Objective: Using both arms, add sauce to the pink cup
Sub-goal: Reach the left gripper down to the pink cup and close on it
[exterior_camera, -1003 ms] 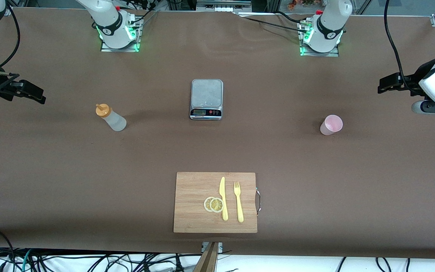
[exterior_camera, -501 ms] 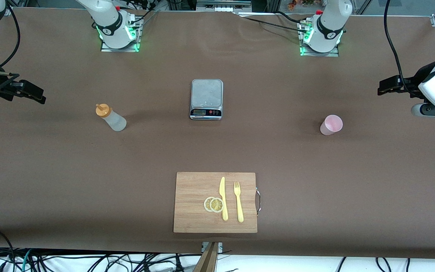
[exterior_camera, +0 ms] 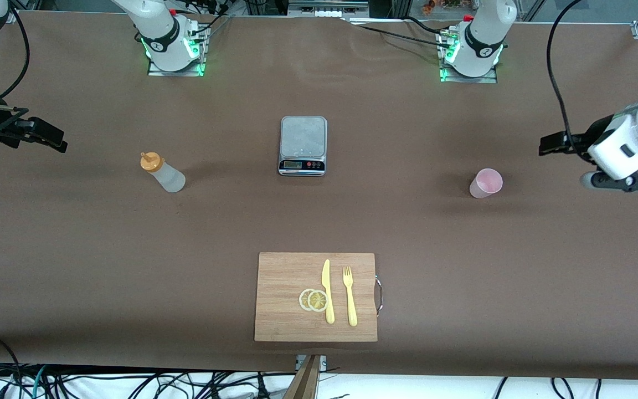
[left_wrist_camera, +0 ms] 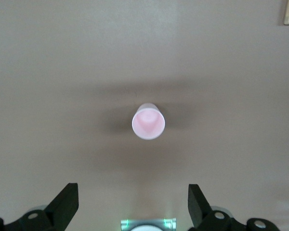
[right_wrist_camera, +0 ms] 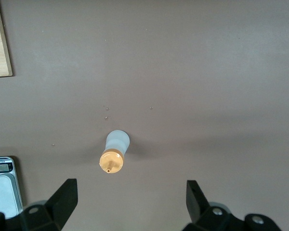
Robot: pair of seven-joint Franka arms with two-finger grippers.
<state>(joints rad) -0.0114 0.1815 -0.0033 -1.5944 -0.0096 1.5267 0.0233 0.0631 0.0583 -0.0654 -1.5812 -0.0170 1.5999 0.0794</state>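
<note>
The sauce bottle (exterior_camera: 163, 172), whitish with an orange cap, stands upright toward the right arm's end of the table. It also shows in the right wrist view (right_wrist_camera: 113, 153). The pink cup (exterior_camera: 485, 183) stands upright toward the left arm's end and shows in the left wrist view (left_wrist_camera: 148, 121). My left gripper (exterior_camera: 547, 144) is open and empty, up over the table beside the cup, apart from it (left_wrist_camera: 132, 192). My right gripper (exterior_camera: 56, 139) is open and empty, up over the table beside the bottle, apart from it (right_wrist_camera: 130, 190).
A grey kitchen scale (exterior_camera: 303, 145) sits mid-table between the bottle and the cup. A wooden cutting board (exterior_camera: 280, 277) lies nearer the front camera with a yellow knife (exterior_camera: 327, 291), a yellow fork (exterior_camera: 349, 296) and lemon slices (exterior_camera: 313, 300) on it.
My left arm has swung in toward the pink cup, bringing its gripper closer to it. The right arm, the bottle and the cup have not moved.
</note>
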